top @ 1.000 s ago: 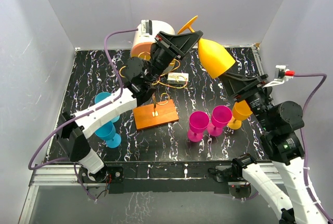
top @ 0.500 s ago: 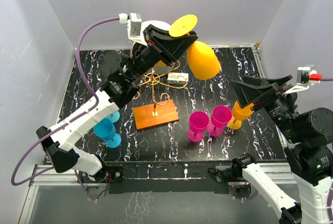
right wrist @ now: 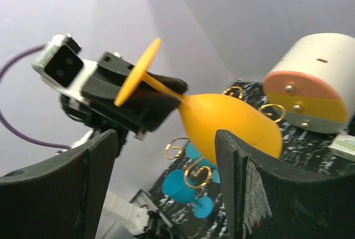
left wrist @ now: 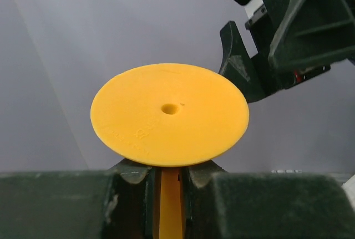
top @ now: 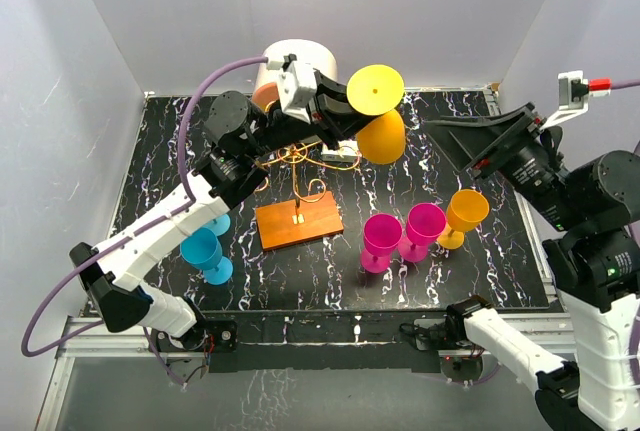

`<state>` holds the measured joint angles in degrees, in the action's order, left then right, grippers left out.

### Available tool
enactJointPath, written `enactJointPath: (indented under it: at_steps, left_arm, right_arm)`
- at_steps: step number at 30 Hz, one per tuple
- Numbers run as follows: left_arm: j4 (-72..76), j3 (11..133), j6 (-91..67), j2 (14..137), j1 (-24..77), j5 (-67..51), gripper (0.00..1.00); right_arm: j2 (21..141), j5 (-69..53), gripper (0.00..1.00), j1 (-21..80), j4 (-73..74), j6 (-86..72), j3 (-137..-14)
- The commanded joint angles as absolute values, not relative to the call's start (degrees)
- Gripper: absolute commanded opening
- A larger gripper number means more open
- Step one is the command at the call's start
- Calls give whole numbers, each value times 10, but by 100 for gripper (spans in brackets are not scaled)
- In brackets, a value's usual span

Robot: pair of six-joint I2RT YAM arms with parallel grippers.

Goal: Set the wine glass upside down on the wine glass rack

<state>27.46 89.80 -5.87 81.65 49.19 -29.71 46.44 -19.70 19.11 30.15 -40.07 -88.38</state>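
The left tool is clamped on the stem of the yellow-orange wine glass, holding it up in the air at the back of the counter. In the left wrist view the two fingers squeeze the stem just under the round foot, which faces that camera flat on. The wine glass is tipped well over, with its foot up and the bowl hanging lower (not quite fully inverted, to my eye). It sits just to the right of the rack's gold wire top. From the right wrist view the bowl is in front of the curled scrolls, though I cannot tell whether it touches any of them.

The right tool is off to the right, its jaws spread wide with nothing between them, pointing towards the wine glass but well apart from it.

On the counter stand two pink glasses side by side, with an orange glass just right of them. There are blue glasses on the left under the left arm. A cream-and-orange cylinder sits behind the rack.
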Motion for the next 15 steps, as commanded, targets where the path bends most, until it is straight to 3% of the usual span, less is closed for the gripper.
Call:
enactJointPath:
  at_steps: [1, 15]
  left_arm:
    - [301, 887, 27, 807, 490, -346, 0]
    - [261, 892, 86, 823, 490, -348, 0]
  right_arm:
    - [484, -232, 68, 193, 277, -510, -922]
    - [551, -259, 42, 193, 283, -643, -908]
